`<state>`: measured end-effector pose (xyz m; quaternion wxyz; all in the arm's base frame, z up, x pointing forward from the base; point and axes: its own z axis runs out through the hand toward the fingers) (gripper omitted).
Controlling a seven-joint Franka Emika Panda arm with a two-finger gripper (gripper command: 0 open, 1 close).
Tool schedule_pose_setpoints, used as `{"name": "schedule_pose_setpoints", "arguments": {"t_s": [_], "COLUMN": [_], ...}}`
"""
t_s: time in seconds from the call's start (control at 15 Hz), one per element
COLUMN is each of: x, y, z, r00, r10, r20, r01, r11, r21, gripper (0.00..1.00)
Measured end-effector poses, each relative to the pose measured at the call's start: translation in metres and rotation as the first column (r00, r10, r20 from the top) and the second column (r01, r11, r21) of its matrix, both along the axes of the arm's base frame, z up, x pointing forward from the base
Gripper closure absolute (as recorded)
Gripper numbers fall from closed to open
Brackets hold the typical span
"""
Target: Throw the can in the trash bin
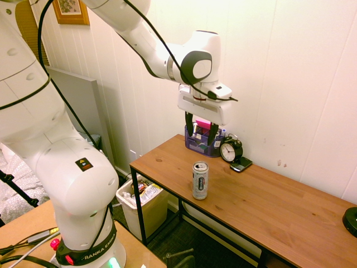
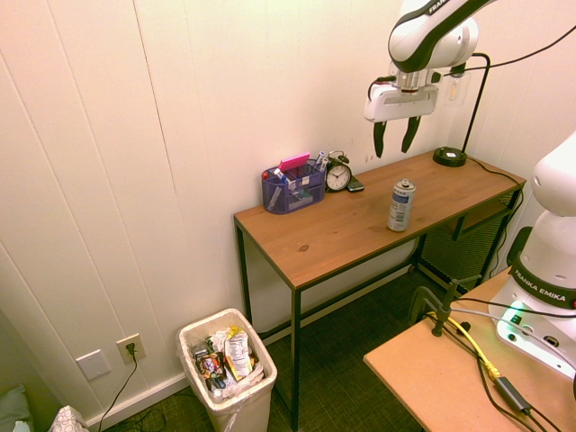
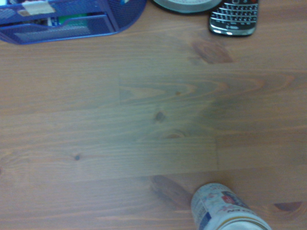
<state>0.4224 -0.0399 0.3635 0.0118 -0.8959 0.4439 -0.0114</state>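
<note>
White panelled walls enclose a narrow wooden worktop (image 2: 360, 225) on a black metal frame. White robot arm (image 1: 67, 167): reaches over the worktop, its hand (image 1: 201, 127) pointing straight down, dark fingers spread apart and grasping nothing, hanging well above the wood and nearer the wall than the can. Small cream-white rectangular plastic trash bin (image 2: 228, 371): stands on the floor beside the worktop's end, filled with crumpled wrappers and paper. Blue-purple mesh desk organiser (image 2: 292, 187): at the back edge against the wall, holding pens and a pink item. Tall slim silver-white drink can (image 1: 200, 180): stands upright near the worktop's front edge, long axis vertical, pull-tab top facing up, well apart from the organiser; in the wrist view its top (image 3: 229, 211) shows at the lower edge. Black round alarm clock (image 1: 231, 150): just beside the organiser. Dark keypad phone (image 3: 233, 18): lies flat next to the clock.
</note>
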Motion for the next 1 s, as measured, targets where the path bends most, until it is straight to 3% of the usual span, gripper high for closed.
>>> {"name": "schedule_pose_setpoints", "arguments": {"t_s": [0.4, 0.73, 0.8, 1.0], "x": [-0.013, -0.014, -0.013, -0.013], "y": [-0.014, -0.022, -0.025, -0.028], "z": [-0.058, -0.089, -0.096, -0.105], "r00": [0.997, 0.996, 0.996, 0.995], "r10": [-0.021, -0.030, -0.034, -0.039], "r20": [-0.071, -0.084, -0.084, -0.090], "r01": [0.022, 0.031, 0.034, 0.039], "r11": [1.000, 1.000, 0.999, 0.999], "r21": [0.008, 0.001, -0.001, -0.003], "gripper": [0.00, 0.00, 1.00, 1.00]}}
